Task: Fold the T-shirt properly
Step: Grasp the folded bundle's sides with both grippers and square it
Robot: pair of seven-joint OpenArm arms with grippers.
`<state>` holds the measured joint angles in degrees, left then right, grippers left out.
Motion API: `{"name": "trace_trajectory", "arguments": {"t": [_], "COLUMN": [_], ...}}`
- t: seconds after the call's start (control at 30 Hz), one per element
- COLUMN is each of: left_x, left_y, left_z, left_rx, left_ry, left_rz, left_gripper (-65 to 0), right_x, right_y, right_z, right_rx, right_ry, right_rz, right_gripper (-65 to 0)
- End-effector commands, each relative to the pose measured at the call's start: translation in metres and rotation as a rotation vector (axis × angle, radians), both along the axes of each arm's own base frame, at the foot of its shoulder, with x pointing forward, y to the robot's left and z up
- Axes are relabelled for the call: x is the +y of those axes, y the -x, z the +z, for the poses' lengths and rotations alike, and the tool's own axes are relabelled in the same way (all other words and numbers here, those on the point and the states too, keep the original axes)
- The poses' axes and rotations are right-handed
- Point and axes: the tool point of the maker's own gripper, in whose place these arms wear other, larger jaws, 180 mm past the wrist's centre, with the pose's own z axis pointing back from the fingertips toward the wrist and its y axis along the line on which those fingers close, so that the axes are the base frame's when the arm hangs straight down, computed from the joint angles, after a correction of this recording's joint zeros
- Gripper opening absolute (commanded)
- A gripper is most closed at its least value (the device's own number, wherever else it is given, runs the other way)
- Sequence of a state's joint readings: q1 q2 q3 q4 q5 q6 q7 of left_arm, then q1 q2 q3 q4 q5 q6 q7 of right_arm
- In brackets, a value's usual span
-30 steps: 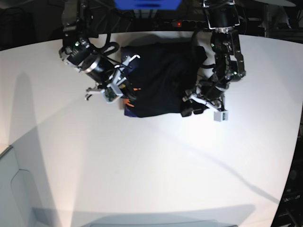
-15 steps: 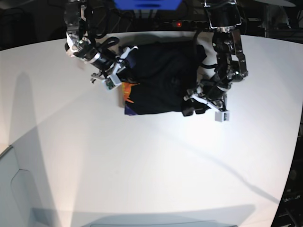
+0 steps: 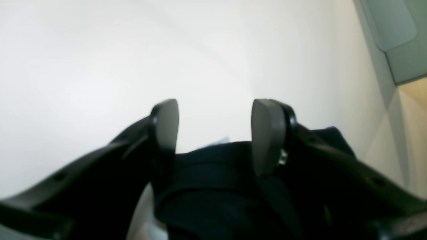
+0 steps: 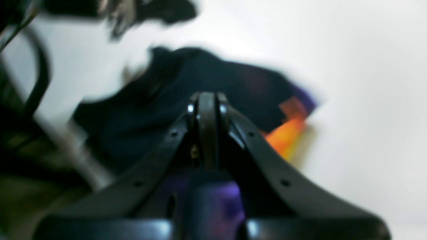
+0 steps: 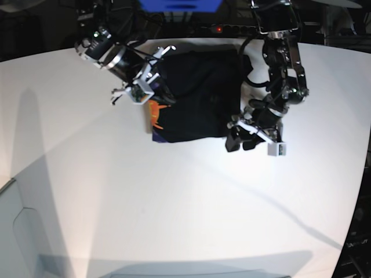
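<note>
The black T-shirt (image 5: 197,95) lies folded into a rough rectangle at the back of the white table (image 5: 174,202), with an orange-and-purple print (image 5: 155,116) showing at its left edge. My right gripper (image 5: 157,95) hovers over that left edge. In the blurred right wrist view the gripper (image 4: 207,108) is shut, with the T-shirt (image 4: 213,76) and its orange print (image 4: 287,133) beyond the tips. My left gripper (image 5: 240,141) sits at the shirt's front right corner. It (image 3: 215,130) stands open, bare table between its pads (image 3: 267,133), and black cloth (image 3: 213,166) lies lower down between the fingers.
A grey tray (image 5: 17,231) occupies the front left corner and also shows in the left wrist view as a grey tray (image 3: 397,33). Dark equipment, a blue object (image 5: 179,4) and cables line the table's back edge.
The right arm swung up and back along the shirt's left edge, uncovering more orange print. The left gripper shifted slightly forward and right, off the shirt's corner. Neither gripper changed state.
</note>
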<state>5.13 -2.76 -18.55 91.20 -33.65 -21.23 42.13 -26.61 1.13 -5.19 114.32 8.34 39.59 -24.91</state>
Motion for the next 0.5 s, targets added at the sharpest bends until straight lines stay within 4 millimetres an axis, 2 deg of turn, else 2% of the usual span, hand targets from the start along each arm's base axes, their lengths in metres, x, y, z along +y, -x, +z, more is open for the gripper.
{"name": "trace_trajectory", "arguments": {"t": [0.0, 0.1, 0.27, 0.37, 0.47], "left_x": [0.001, 0.001, 0.002, 0.002, 0.002], "left_y": [-0.005, -0.006, -0.008, -0.006, -0.002], "left_z": [0.014, 0.020, 0.033, 0.042, 0.057], "left_rx": [-0.051, -0.068, -0.106, -0.129, -0.170], "left_ry": [0.006, 0.003, -0.009, -0.021, -0.039], "left_rz": [0.000, 0.001, -0.001, -0.004, -0.010], "left_gripper": [-31.2, -31.2, -31.2, -31.2, -31.2], "right_x": [0.000, 0.008, 0.006, 0.006, 0.006], "right_y": [0.005, 0.022, 0.033, 0.032, 0.027], "right_z": [-0.001, -0.025, -0.059, -0.062, -0.052], "right_rx": [0.003, 0.080, 0.176, 0.180, 0.151], "right_ry": [-0.009, -0.007, 0.007, 0.009, 0.008], "right_rz": [0.011, 0.052, 0.064, 0.064, 0.063], "right_gripper": [-65.0, -65.0, -65.0, -65.0, -65.0]}}
